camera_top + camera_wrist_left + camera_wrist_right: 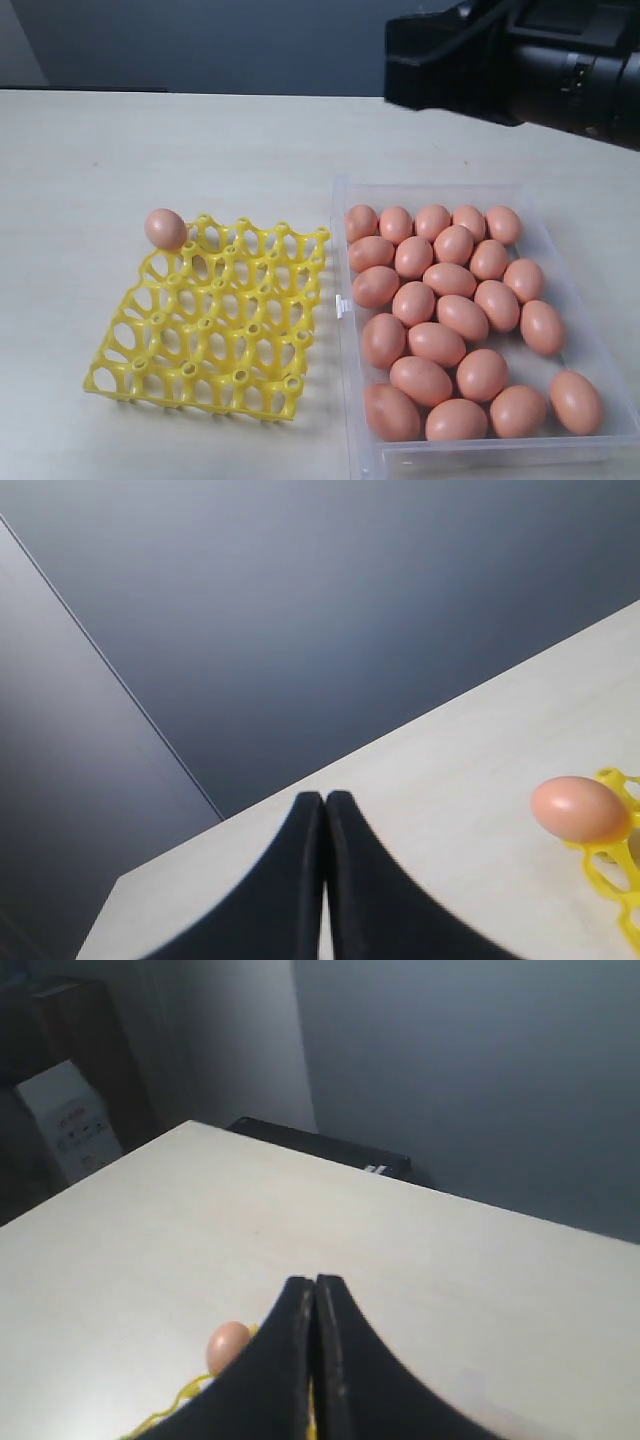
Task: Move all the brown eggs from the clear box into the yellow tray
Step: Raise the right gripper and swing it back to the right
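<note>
The tabletop (pixel 200 150) is pale cream and matte. It runs back to a straight far edge, where a dark grey-blue wall (pixel 200 40) rises behind it. Two things rest directly on it, side by side and well short of that far edge. The yellow tray (pixel 200 388) sits on the left-hand side, turned slightly askew to the far edge. The clear box (pixel 342 262) lies just beside it toward the right, long sides running back toward the far edge. Whether the two actually touch is hard to tell.

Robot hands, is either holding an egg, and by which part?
Neither. The left hand and the right hand are both shut with nothing in them. One egg sits in a corner cup of the yellow tray.
</note>
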Controlling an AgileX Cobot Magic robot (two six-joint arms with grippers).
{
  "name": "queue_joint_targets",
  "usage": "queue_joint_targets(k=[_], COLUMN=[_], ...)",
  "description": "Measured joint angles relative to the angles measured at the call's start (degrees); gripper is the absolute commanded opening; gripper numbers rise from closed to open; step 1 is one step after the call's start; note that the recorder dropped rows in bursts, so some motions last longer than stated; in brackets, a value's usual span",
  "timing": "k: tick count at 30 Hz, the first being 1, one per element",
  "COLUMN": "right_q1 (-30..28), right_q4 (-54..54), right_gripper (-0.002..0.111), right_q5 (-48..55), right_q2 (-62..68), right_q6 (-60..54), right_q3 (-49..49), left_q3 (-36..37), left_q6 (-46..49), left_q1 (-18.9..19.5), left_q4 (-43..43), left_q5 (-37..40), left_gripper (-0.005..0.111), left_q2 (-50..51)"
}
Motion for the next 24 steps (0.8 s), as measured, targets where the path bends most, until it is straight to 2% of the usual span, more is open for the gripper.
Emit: queue_joint_targets(k=[6,10,15,24], right_q1=[-15.2,-24.3,-25.7,-25.7], right_q4=[12.5,19.5,25.6,29.0], right_gripper=[-0.001,-0.001,-0.001,-0.001], right_q5=[11.9,20.0,18.8,20.8], right_q2=[0.0,-0.4,-1.6,-1.6], right_q6=[0.7,-7.3,-15.3,-15.9], right_q3=[0.0,0.0,0.0,0.0], left_q3=[0.0,0.0,0.0,0.0], left_q6=[0.0,0.0,0.0,0.0], left_q1=[0.0,0.0,0.0,0.0], left_q4=[0.1,0.1,0.1,0.1], left_q5=[0.7,0.7,0.7,0.7], left_gripper=[0.000,0.000,0.000,0.000], left_q2=[0.0,0.0,0.0,0.0])
